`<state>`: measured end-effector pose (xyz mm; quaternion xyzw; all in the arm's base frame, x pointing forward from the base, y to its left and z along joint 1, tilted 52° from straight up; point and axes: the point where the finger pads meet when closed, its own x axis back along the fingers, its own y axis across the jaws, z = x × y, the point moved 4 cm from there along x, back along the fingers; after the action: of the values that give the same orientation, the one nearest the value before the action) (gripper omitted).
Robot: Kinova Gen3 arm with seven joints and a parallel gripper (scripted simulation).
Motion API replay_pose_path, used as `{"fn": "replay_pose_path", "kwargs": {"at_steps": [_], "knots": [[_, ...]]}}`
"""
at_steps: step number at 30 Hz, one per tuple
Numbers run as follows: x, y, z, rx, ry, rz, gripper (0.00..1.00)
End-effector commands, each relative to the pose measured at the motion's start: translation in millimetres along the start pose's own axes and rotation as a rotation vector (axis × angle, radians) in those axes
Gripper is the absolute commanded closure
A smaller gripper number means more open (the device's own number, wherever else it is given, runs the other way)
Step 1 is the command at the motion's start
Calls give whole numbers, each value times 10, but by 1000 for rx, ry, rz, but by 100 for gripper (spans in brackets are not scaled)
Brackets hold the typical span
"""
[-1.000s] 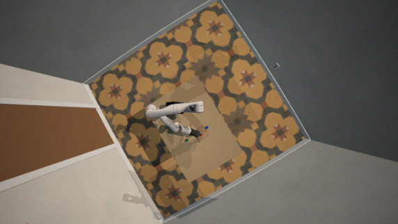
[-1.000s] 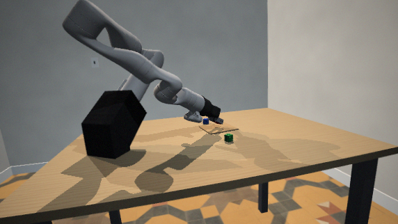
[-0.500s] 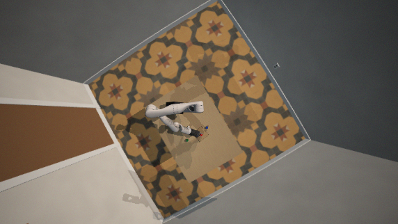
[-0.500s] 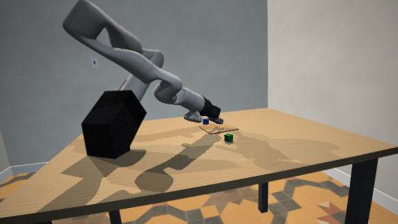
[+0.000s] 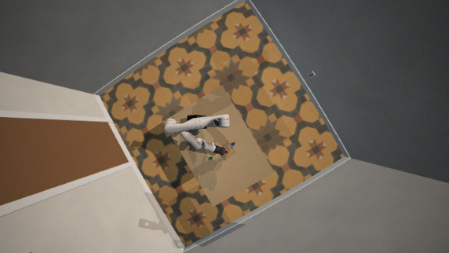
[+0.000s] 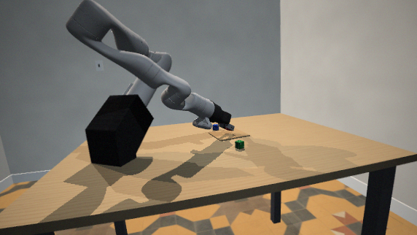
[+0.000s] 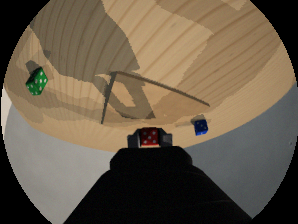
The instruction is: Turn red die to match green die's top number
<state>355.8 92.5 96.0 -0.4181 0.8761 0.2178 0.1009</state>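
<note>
your claw (image 7: 149, 137) pinches the red die (image 7: 149, 137) just above the mat (image 7: 127, 96), held clear so you can turn it to match the green die (image 7: 36, 82) at ten o'clock.
</note>
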Motion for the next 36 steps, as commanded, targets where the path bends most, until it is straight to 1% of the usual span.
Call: {"fn": "replay_pose_path", "kwargs": {"at_steps": [1, 13, 36], "knots": [[-13, 8, 18, -2, 1, -3, 51], [-36, 8, 62, -2, 1, -3, 51], [-37, 8, 63, -2, 1, -3, 51]]}}
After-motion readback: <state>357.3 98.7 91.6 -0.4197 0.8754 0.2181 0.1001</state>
